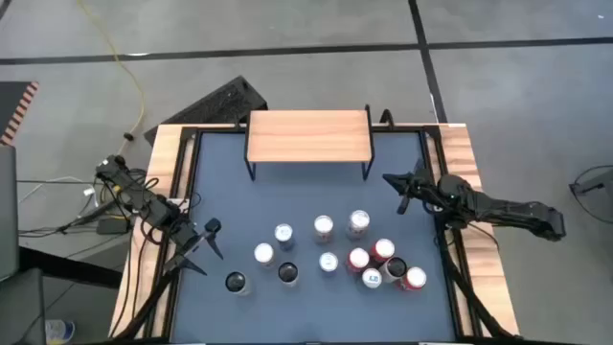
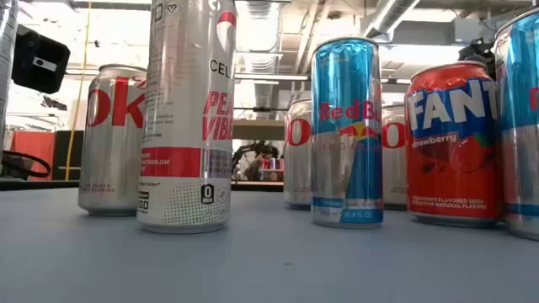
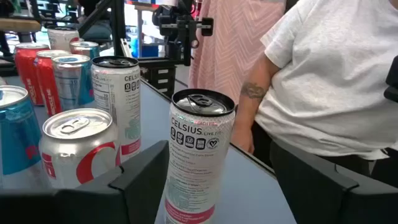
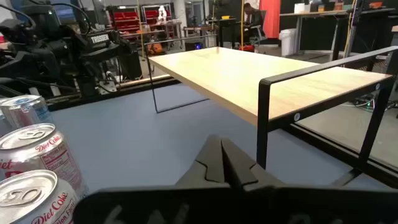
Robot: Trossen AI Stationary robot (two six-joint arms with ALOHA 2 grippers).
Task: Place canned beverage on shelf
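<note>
the left gripper [image 1: 213,233] is held wide beside a tall can [image 3: 194,162], ready for grasping, while the right gripper [image 1: 395,182] is kept shut near the empty shelf [image 1: 308,135].

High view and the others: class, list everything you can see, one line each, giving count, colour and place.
shelf: one, light wood top on black legs, far side of the table, nothing on it
cans: about twelve, silver, red, blue and dark-topped, standing in a cluster on the near half of the table
Celsius cans: three of those, white with dark tops, one upright just ahead of the left gripper
table: one, blue-grey top with a wooden rim
people: at least two, one in a white shirt, standing beside the table
left gripper: one, dark, open, at the table's left side
right gripper: one, dark, shut, at the right side near the shelf
</note>
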